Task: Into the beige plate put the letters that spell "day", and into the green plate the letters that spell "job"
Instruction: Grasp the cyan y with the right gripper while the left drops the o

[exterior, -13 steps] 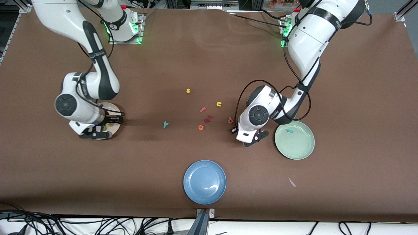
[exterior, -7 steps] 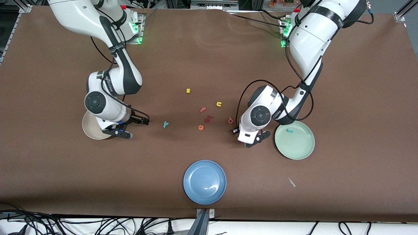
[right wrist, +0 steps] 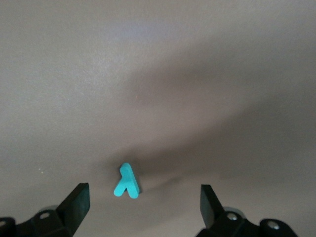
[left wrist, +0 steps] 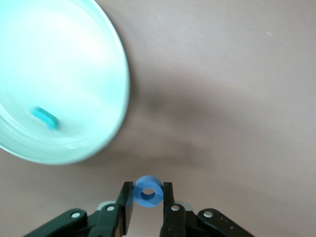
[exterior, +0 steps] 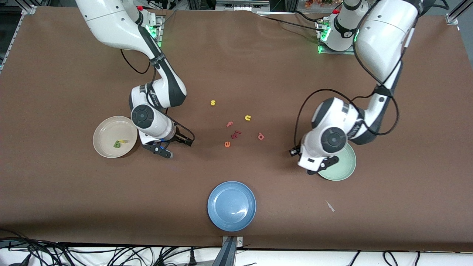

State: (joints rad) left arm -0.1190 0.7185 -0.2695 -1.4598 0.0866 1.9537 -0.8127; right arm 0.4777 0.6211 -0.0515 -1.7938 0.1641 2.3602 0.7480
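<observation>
Left wrist view: left gripper [left wrist: 148,200] pinching blue "o" [left wrist: 148,191].

High front overview; two close, downward wrist views.

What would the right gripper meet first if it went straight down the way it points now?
Probably the teal "y", lying on the brown table between the open fingers of the right gripper. Nothing else shows in that line, though its height above the letter is unclear.
</observation>
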